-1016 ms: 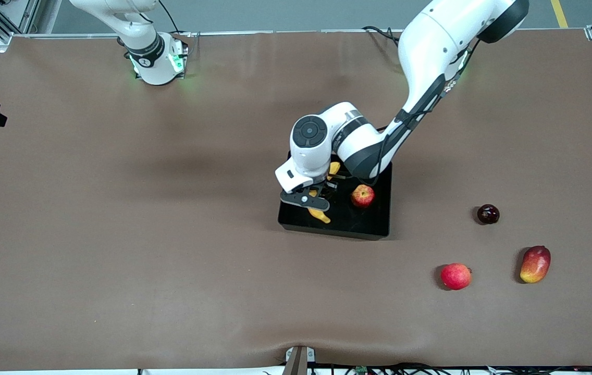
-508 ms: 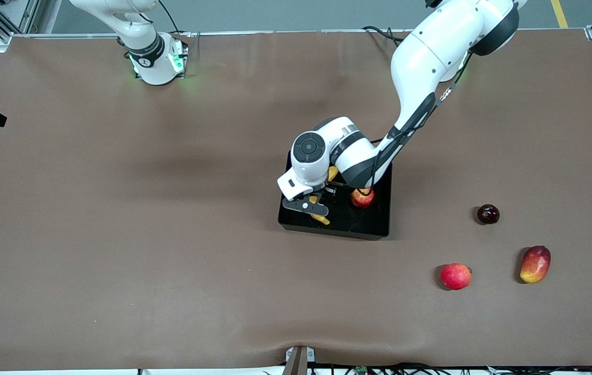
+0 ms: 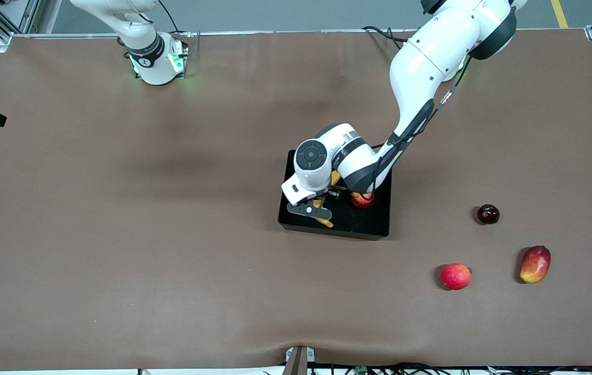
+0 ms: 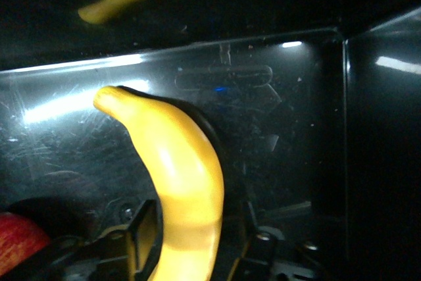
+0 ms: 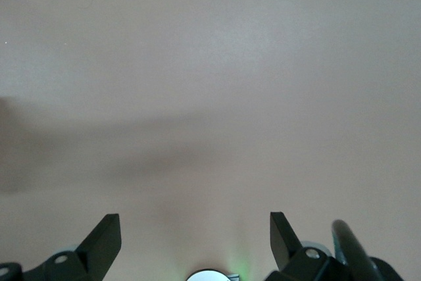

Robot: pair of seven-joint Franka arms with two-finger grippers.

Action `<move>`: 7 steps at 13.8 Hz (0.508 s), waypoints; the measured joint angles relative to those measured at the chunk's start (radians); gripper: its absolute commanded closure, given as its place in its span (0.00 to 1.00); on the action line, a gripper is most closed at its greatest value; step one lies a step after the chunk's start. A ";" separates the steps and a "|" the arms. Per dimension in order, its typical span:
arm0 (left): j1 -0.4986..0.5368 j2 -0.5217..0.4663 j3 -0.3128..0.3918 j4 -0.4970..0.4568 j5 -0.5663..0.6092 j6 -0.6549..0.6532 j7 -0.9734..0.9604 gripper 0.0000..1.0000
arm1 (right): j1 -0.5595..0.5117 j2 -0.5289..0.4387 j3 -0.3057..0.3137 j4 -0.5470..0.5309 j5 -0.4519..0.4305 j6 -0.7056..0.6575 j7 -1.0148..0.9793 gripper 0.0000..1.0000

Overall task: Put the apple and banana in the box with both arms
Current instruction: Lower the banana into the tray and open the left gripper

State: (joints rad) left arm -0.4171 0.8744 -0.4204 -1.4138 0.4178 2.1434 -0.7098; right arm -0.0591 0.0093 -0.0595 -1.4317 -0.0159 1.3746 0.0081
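A: Front view first. Where was everything?
B: Box (image 3: 379, 221) sat mid-bench. Apple (image 3: 362, 199) lay in it, half hidden under the left arm's wrist. Banana (image 3: 323, 220) was in there too, part of it showing beside the wrist and its tip below the left gripper (image 3: 312, 210), which was down inside the box. Right arm waited at its base.
A: Leftovers?
B: Pink-red fruit (image 3: 455, 276), mango (image 3: 534, 264) and a dark fruit (image 3: 488, 214) lay on the bench (image 3: 119, 234) toward the left arm's end, well apart from the box.
A: Left wrist view?
B: Banana (image 4: 176, 182) lay on the glossy box floor (image 4: 283, 136), its body between the fingers (image 4: 143, 231). Couldn't tell whether they pinched it or had let go. Apple (image 4: 16, 241) just at the edge.
A: Right wrist view?
B: Right gripper (image 5: 196, 235) spread wide, nothing in it, bare bench below.
A: Handling?
B: Banana's probably light, soft-skinned, bruises easily; mid-body across the curve looks like the best hold. Apple's likely firm, smooth, prone to roll; take it across the widest part. Both looked placed to me.
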 measured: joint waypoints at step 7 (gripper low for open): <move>0.072 -0.219 0.008 0.057 0.000 -0.217 0.000 0.00 | 0.000 0.000 0.000 0.000 0.000 0.000 0.000 0.00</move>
State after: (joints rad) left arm -0.3456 0.6552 -0.4125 -1.3569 0.4182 1.9268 -0.7094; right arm -0.0591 0.0093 -0.0592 -1.4317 -0.0158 1.3747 0.0081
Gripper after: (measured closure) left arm 0.000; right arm 0.000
